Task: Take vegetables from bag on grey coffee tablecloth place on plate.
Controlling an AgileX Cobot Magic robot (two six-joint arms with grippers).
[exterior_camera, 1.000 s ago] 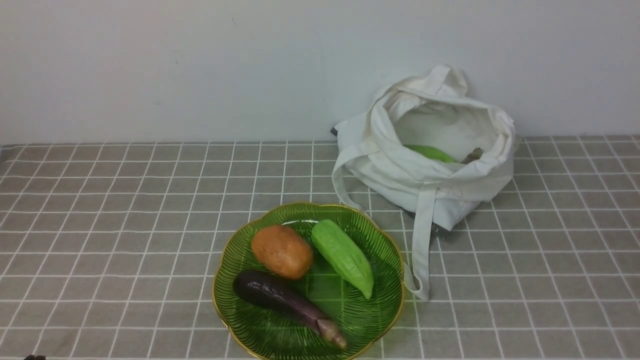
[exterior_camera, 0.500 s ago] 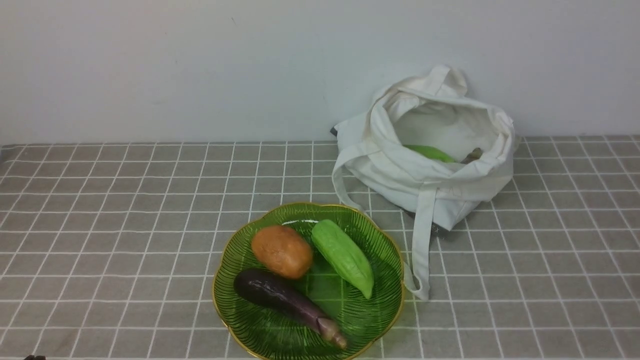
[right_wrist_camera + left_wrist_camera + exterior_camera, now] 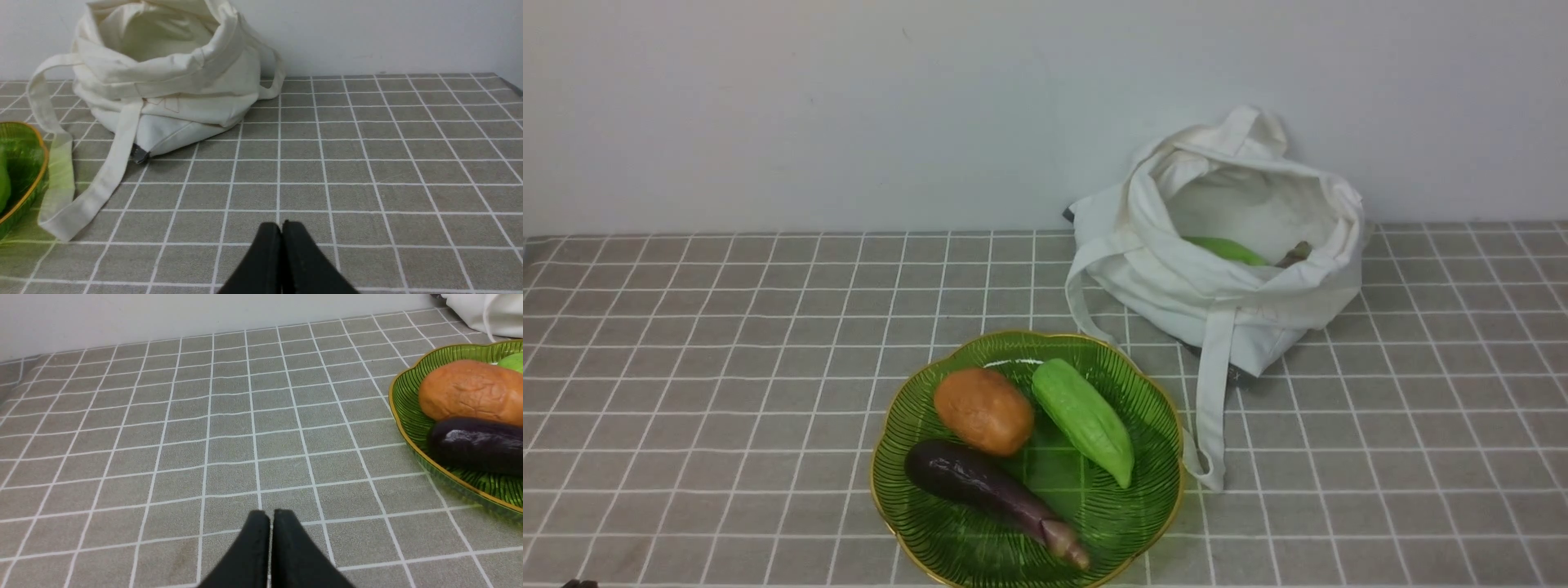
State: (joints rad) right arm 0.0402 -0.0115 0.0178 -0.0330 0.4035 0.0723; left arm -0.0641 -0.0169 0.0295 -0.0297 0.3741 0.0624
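My left gripper sits low over the grey coffee tablecloth near the front-left corner of the bench, its jaws pressed together and holding nothing. It has no job in this step, so I would leave it parked there, well clear of the plate.

The plate stands at the front edge, about mid-bench. On it lie the potato, a green gourd just beside it, and the eggplant in front of both, touching the potato.

Further right, toward the back edge, is the bag, mouth open and slumped. Another green gourd shows inside with a brownish stem end beside it, so I judge the task is not finished. One strap trails down to the plate's rim.

My right gripper is still moving near the front-right corner, jaws closed and empty. To do this well, I would lift it, open wide, come down through the mouth from above, and grip the gourd across its narrow width, keeping off the cloth and strap.
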